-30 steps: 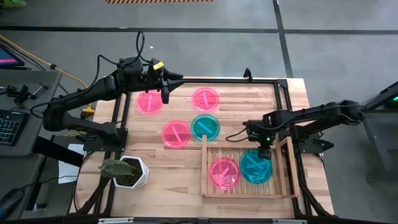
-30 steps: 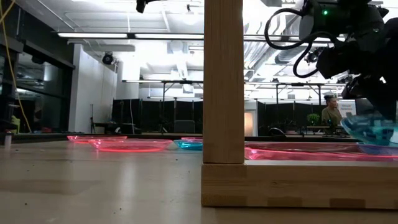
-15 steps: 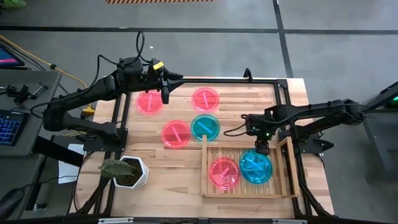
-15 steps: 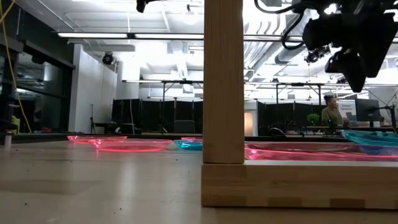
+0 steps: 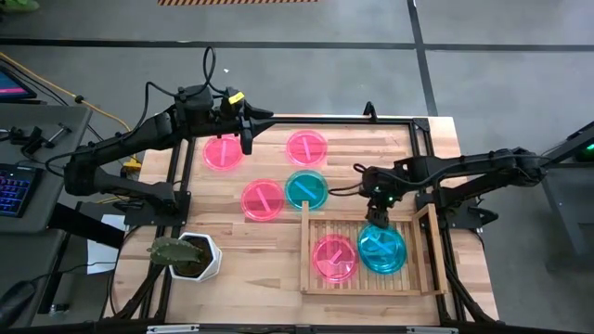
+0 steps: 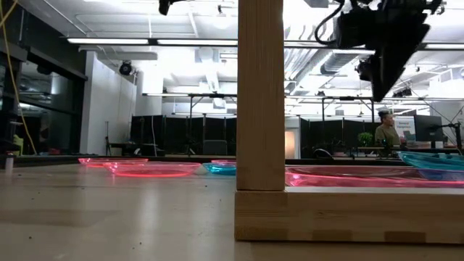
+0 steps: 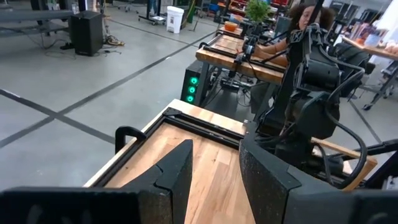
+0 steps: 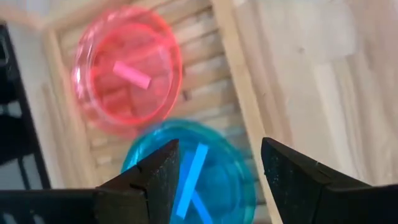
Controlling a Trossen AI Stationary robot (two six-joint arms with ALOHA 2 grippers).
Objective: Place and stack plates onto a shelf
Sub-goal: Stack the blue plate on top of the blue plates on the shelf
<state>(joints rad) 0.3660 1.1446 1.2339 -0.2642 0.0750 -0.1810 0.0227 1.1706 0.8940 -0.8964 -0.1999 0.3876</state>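
A light-wood slatted shelf (image 5: 304, 250) lies at the table's near right. On it rest a pink plate (image 5: 334, 258) and a teal plate (image 5: 381, 248), in which more than one bar shows through (image 8: 193, 168). Three pink plates (image 5: 224, 151) (image 5: 306, 147) (image 5: 263, 199) and one teal plate (image 5: 306, 189) lie flat on the table. My right gripper (image 5: 379, 211) is open and empty, raised above the shelf's far rim (image 6: 388, 65). My left gripper (image 5: 246, 130) is open and empty, up in the air by the far-left pink plate.
A white hexagonal plant pot (image 5: 190, 257) stands at the near left. The shelf's raised corner post (image 6: 259, 94) fills the middle of the low view. A black frame (image 5: 408, 121) runs along the table's far and right edges. A person (image 6: 384, 130) is in the room behind.
My right gripper has let go of the teal plate, which now lies flat on the shelf. The gripper has risen clear and moved toward the table's far edge and a little left.
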